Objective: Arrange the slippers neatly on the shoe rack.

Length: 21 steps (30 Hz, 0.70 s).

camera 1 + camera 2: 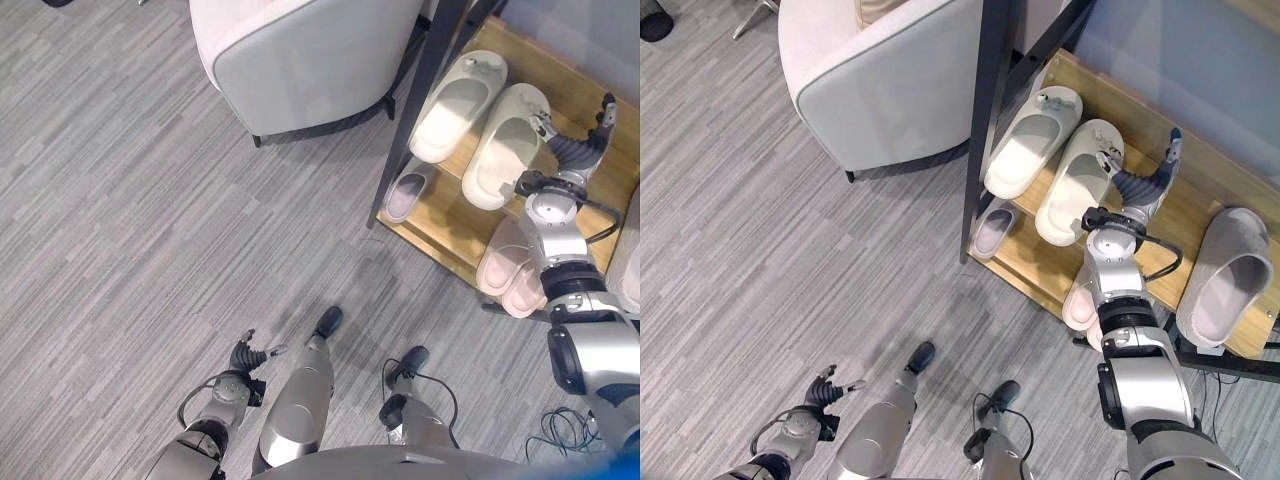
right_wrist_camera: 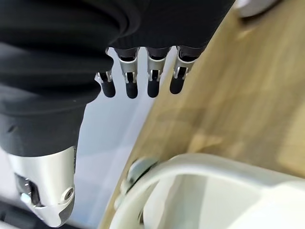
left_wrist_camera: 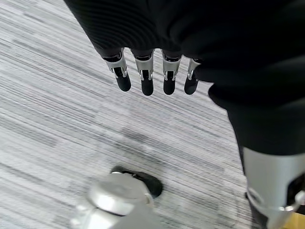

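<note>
Two cream slippers [image 1: 458,105] [image 1: 505,145] lie side by side on the wooden middle shelf [image 1: 590,90] of the shoe rack. My right hand [image 1: 578,148] hovers over that shelf just right of the nearer cream slipper [image 2: 209,191]. It is open with straight fingers [image 2: 138,81], and its thumb is by the slipper's edge. A grey slipper [image 1: 1225,280] rests further right on the same shelf. On the lower shelf lie a small lilac slipper [image 1: 405,195] and a pink pair [image 1: 510,268]. My left hand [image 1: 248,356] hangs open low over the floor, holding nothing.
A light grey armchair [image 1: 300,60] stands just left of the rack's black post [image 1: 410,110]. Grey striped carpet [image 1: 120,220] covers the floor in front. The wall [image 1: 1180,60] runs behind the rack.
</note>
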Motion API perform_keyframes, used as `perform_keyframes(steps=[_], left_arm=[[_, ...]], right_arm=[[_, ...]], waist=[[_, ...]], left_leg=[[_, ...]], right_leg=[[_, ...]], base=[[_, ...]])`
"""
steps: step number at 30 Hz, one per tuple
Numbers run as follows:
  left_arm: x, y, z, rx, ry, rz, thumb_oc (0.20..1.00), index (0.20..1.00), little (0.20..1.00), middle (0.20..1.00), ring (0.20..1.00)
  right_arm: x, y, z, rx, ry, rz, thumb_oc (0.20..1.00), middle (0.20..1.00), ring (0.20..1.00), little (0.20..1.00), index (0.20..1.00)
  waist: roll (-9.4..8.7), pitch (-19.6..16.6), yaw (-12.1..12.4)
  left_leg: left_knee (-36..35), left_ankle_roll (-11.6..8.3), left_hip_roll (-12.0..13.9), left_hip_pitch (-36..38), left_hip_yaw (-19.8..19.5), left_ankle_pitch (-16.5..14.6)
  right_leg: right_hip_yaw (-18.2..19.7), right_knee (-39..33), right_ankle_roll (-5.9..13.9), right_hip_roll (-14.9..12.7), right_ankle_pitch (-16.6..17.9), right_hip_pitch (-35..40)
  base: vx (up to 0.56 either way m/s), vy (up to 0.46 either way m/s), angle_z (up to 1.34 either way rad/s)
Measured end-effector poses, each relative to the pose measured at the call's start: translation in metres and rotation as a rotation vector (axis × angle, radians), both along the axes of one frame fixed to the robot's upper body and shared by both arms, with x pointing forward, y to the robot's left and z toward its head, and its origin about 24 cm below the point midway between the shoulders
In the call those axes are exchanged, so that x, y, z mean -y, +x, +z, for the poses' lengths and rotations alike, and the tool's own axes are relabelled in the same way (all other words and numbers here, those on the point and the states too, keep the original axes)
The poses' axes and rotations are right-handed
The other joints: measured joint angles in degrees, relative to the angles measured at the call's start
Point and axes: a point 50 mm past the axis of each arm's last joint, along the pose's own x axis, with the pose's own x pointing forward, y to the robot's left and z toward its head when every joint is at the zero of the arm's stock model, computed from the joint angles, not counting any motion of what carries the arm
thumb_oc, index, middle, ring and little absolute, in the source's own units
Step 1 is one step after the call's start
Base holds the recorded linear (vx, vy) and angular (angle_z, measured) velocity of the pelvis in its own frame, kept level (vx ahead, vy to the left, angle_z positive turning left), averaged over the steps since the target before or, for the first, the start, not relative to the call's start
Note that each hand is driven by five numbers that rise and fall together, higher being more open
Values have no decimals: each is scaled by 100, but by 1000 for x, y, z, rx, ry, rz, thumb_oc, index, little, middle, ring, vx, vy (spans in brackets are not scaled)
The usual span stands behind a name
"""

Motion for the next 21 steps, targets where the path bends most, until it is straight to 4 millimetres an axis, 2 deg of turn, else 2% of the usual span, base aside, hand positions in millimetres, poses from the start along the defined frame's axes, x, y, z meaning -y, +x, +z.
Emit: perform_keyframes(steps=[5,7,8,10,13,17,19,21], left_arm=[[0,-13,-7,-55,-8,19,1000,1000,1000,1000,1000],[-1,-19,-9,-63,-23,55,1000,1000,1000,1000,1000],[0,-20,-9,-62,-32,61,1000,1000,1000,1000,1000],[-3,-33,-14,-104,-41,96,1000,1000,1000,1000,1000],[-2,-33,-15,-109,-52,87,1000,1000,1000,1000,1000],[-2,-31,-14,-108,-57,84,1000,1000,1000,1000,1000],[-3,-42,-18,-140,-60,94,1000,1000,1000,1000,1000],[-2,-40,-17,-137,-64,91,1000,1000,1000,1000,1000]], right_arm=[[-13,-19,-36,-53,12,86,1000,1000,1000,1000,1000],[-28,-26,-55,-93,12,153,1000,1000,1000,1000,1000],[-34,-34,-69,-131,8,186,1000,1000,1000,1000,1000],[-61,-58,-120,-290,40,288,1000,1000,1000,1000,1000],[-72,-60,-128,-310,68,338,1000,1000,1000,1000,1000],[-77,-61,-130,-328,51,401,1000,1000,1000,1000,1000],[-89,-71,-145,-387,33,476,1000,1000,1000,1000,1000],[-90,-71,-143,-380,29,492,1000,1000,1000,1000,1000]], waist=[[40,-86,-152],[33,-98,-288],[30,-140,-332],[-17,-399,-468],[-23,-468,-635],[-51,-525,-652],[-51,-667,-669],[-23,-697,-691]], left_leg=[[13,26,-33,90,26,17],[0,28,-40,214,42,14],[-2,29,-41,262,64,14],[6,93,-64,427,179,-61],[4,93,-65,442,190,-61],[-23,97,-55,518,236,-57],[-109,124,-57,704,288,-73],[-126,140,-57,718,312,-64]], right_leg=[[40,1,8,-30,31,73],[46,0,11,-47,28,194],[44,0,11,-53,28,243],[112,-3,18,-101,-20,349],[133,-2,39,-112,-15,359],[215,-3,47,-126,-14,401],[214,-3,61,-149,-27,530],[216,-2,62,-162,-27,529]], base=[[-24,23,-2],[13,17,0],[41,38,-4],[51,39,-20],[25,12,-5],[44,10,-2],[25,17,-9],[18,2,-8]])
